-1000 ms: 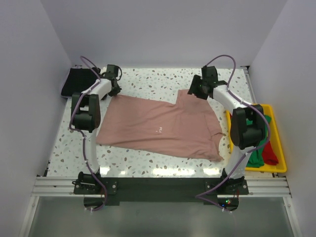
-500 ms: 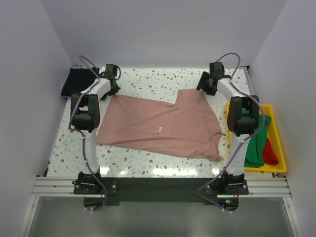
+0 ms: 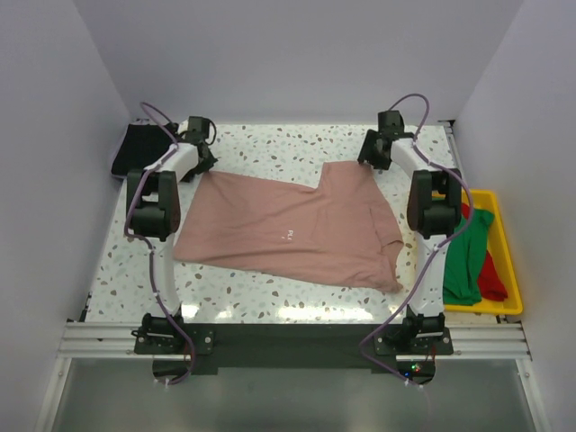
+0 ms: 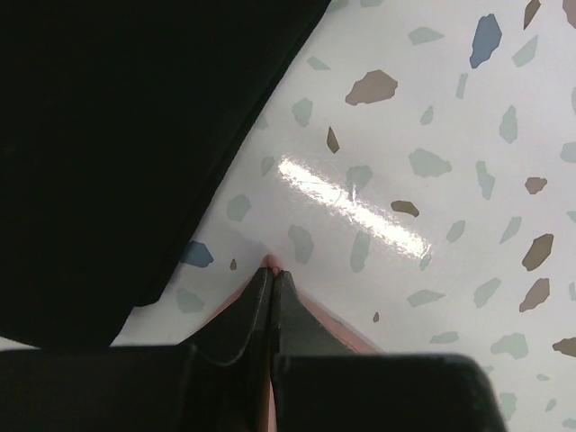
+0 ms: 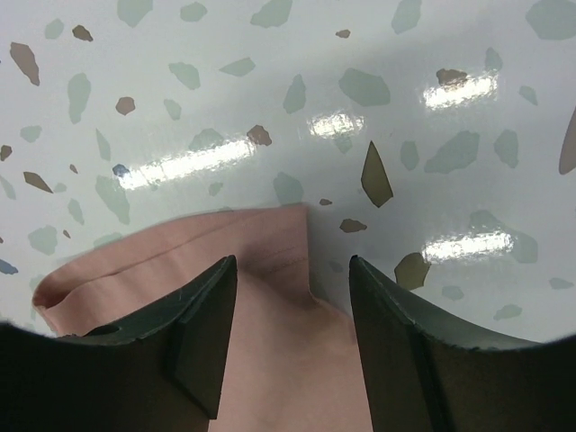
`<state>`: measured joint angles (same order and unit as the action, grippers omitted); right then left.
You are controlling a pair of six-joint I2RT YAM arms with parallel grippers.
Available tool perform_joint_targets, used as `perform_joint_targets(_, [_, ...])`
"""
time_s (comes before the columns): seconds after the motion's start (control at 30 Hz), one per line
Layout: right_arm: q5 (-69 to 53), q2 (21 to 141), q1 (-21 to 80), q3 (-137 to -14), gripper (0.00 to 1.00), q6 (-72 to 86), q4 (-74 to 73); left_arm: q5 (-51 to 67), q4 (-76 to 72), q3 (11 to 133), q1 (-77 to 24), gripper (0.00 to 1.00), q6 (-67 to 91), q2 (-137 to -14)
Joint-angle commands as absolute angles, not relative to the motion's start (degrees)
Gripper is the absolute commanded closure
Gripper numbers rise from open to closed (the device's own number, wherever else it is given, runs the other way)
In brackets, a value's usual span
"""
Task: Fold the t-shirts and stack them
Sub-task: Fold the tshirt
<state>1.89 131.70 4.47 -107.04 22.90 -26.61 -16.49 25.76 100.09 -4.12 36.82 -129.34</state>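
Note:
The dusty-pink t-shirt (image 3: 297, 229) lies spread flat across the middle of the table. My left gripper (image 3: 206, 167) is at its far left corner, and in the left wrist view the gripper (image 4: 272, 272) is shut on a pinch of pink cloth (image 4: 332, 322). The black t-shirt (image 3: 135, 148) lies folded at the back left, close to that hand (image 4: 117, 135). My right gripper (image 3: 366, 162) is at the shirt's far right corner. Its fingers stand open (image 5: 292, 261) on either side of the pink hem corner (image 5: 270, 238), not closed on it.
A yellow bin (image 3: 486, 309) stands at the right edge of the table. It holds a green t-shirt (image 3: 468, 261) and a red t-shirt (image 3: 493, 279). White walls enclose the table at the back and on both sides.
My left gripper has closed on the pink shirt's far left corner. The right arm has swung back and outward to the shirt's far right corner, still open.

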Motion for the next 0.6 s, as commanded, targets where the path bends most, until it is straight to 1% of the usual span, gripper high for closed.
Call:
perform_joint_targets(0.0, [0.6,132.4,5.0,-108.4,0.45,22.5,-27.3,-15.8,22.2,99.2,-3.4,1.00,36.4,-126.7])
perform_joint_targets(0.1, [0.1,133.0,5.0,-108.7,0.52,22.9,-26.9,-15.6,22.1,99.1,-3.4,1.00,36.6,-126.7])
perform_joint_targets(0.2, [0.1,133.9,4.9,-110.3,0.65,23.4,-27.8,-15.5,21.7,98.8,-3.4,1.00,36.7,-126.2])
perform_joint_targets(0.23, [-1.8,134.0,5.0,-111.3,0.72,23.6,-27.9,-15.6,21.4,98.7,-3.4,1.00,36.7,-126.0])
perform_joint_targets(0.3, [-2.0,134.5,4.9,-112.2,0.81,23.8,-28.5,-15.6,21.4,98.8,-3.1,1.00,36.7,-125.9])
perform_joint_targets(0.33, [-1.9,134.5,4.9,-113.5,0.87,23.8,-28.7,-15.3,21.0,98.8,-3.0,1.00,36.8,-125.8])
perform_joint_targets(0.43, [-1.8,135.2,4.6,-116.4,0.96,24.0,-29.6,-14.9,20.3,99.0,-2.4,1.00,36.7,-125.5])
perform_joint_targets(0.57, [-3.3,135.6,3.4,-119.3,0.98,25.6,-29.4,-14.6,20.1,100.3,-1.1,1.00,36.5,-125.6])
